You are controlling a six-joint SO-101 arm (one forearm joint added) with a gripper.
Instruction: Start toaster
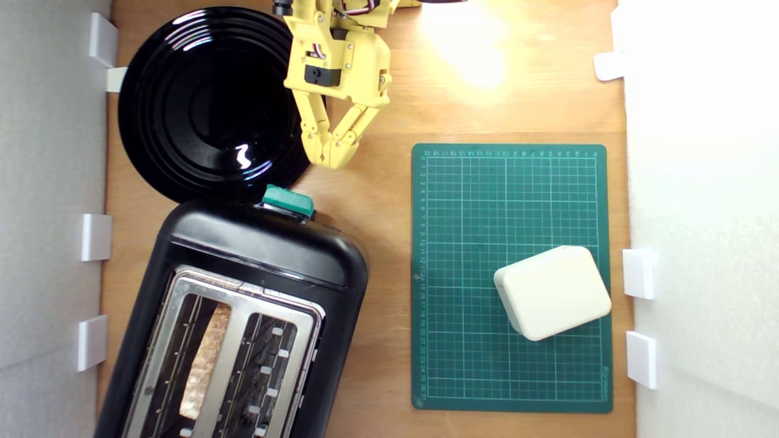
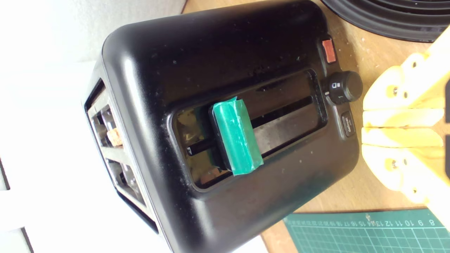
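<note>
The glossy black toaster (image 1: 243, 304) fills the lower part of the exterior view's left, with a silver top plate and a slice of toast (image 1: 206, 359) standing in one slot. Its teal-green lever knob (image 1: 287, 200) sticks out of the end facing the arm. In the wrist view the toaster's (image 2: 211, 70) lever knob (image 2: 236, 135) sits in its slot, towards the slot's left end. My yellow gripper (image 1: 333, 157) hangs shut and empty over the wood, above and slightly right of the knob in the exterior view, not touching it. The wrist view shows the fingertips (image 2: 397, 117) pressed together.
A round black plate (image 1: 207, 103) lies just beyond the toaster, beside the gripper. A green cutting mat (image 1: 462, 274) on the exterior view's right carries a small cream box (image 1: 552, 292). White walls and brackets border the wooden table (image 1: 377, 201). A dial (image 2: 345, 87) and buttons sit on the toaster's end.
</note>
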